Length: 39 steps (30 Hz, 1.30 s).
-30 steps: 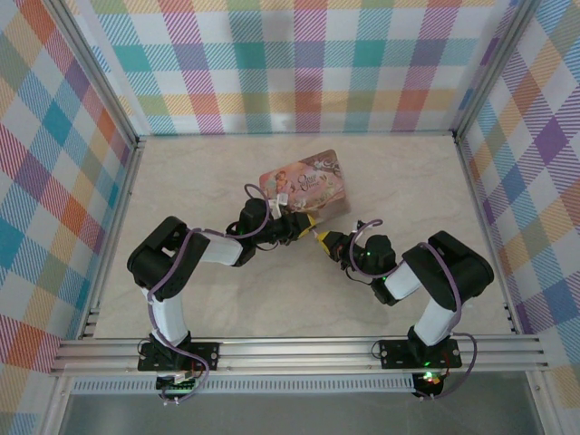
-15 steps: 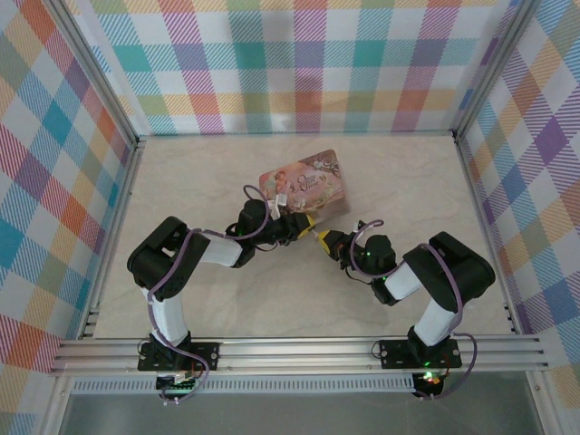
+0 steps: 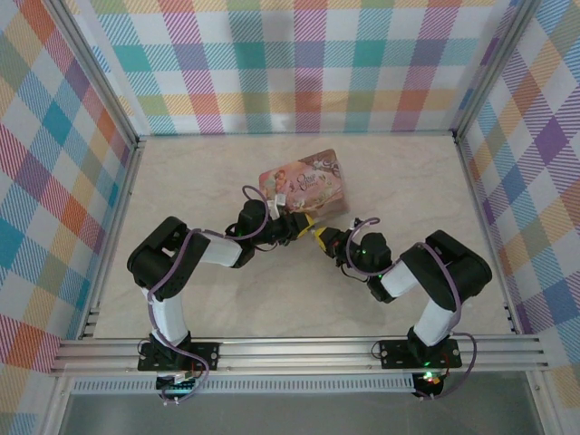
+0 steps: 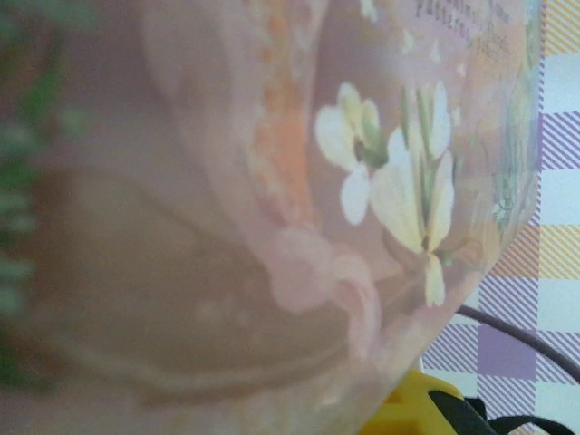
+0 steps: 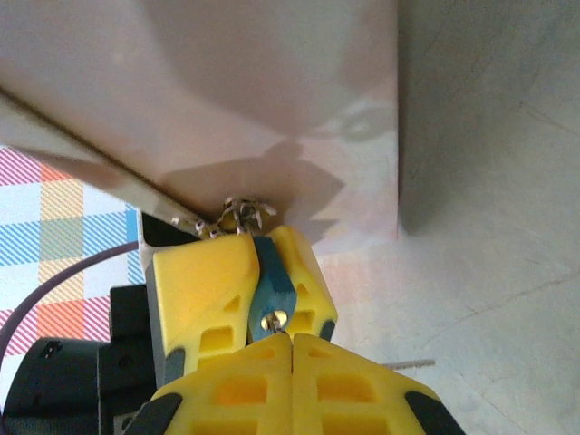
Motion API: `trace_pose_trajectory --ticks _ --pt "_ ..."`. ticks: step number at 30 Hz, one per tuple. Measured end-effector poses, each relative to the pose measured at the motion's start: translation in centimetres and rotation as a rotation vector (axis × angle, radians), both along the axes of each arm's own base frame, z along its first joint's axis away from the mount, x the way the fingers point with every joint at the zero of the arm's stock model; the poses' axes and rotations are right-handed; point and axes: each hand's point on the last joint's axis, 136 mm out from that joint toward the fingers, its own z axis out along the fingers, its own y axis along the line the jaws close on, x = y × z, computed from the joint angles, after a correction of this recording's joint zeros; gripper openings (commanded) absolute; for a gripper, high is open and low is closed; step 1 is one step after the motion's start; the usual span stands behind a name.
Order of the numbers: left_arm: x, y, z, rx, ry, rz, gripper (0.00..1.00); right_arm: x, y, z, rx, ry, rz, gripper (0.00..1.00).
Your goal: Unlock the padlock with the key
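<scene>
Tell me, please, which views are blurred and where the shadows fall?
Left wrist: the pink tin is too close, soft and out of focus, the plaid wall crisper. Right wrist: the yellow fingers are sharp, and a dark shadow lies on the table beside the tin. Top external: even light, no glare.

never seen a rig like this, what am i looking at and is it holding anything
These are two robot arms bolted at the near edge of a table. The overhead picture looks down on both: the left gripper and right gripper are close together by a pink tin. The other two pictures come from a camera on each wrist. The left one sits so close to the tin that it blurs. The right one shows its own yellow fingers pressed together at the bottom, and a small blue piece wedged between other yellow fingers above. What that piece is, I cannot tell.
</scene>
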Motion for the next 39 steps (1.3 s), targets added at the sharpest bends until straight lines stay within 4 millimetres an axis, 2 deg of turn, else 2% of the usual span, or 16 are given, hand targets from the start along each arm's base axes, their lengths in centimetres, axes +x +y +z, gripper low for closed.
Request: trace_pose_trajectory --ticks 7,15,19,25,30,35,39 --pt "1.6 0.8 -0.6 0.025 -0.018 0.09 0.0 1.8 1.0 -0.6 -0.003 0.019 -0.019 0.0" --pt "2.0 1.1 -0.7 0.023 -0.027 0.122 0.0 2.3 1.2 -0.7 -0.009 0.03 -0.028 0.0" --pt "2.0 1.2 -0.9 0.034 -0.03 0.119 0.0 2.1 1.1 -0.8 -0.012 0.033 -0.028 0.1" --pt "-0.1 0.0 -1.6 0.093 -0.027 0.032 0.0 -0.1 0.9 -1.8 -0.031 0.041 0.007 0.28" --pt "-1.8 -0.9 -2.1 0.144 0.005 -0.034 0.0 -2.3 -0.3 -2.6 -0.062 0.053 0.026 0.33" --pt "-2.7 -0.5 -2.4 0.192 0.049 -0.048 0.0 -3.6 -1.1 -1.5 -0.101 0.026 0.043 0.38" --pt "-3.2 0.3 -2.7 0.252 0.091 -0.034 0.0 -4.6 -1.9 0.4 -0.163 -0.014 0.054 0.42"
